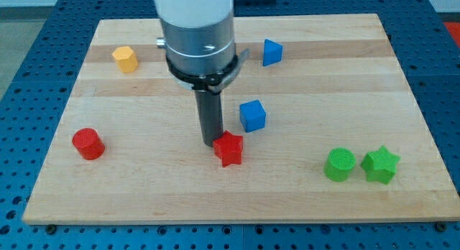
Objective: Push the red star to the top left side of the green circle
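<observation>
The red star (229, 149) lies on the wooden board, a little below its middle. My tip (210, 143) stands right at the star's upper left edge, touching it or nearly so. The green circle (339, 164) sits at the view's lower right, well to the right of the star. A green star (380, 165) lies just right of the green circle, almost touching it.
A blue cube (252, 116) lies just above and right of the red star. A red cylinder (88, 144) sits at the left. A yellow hexagon block (125, 59) is at the upper left, a blue block (272, 52) at the top middle. The board's edge (230, 220) runs along the bottom.
</observation>
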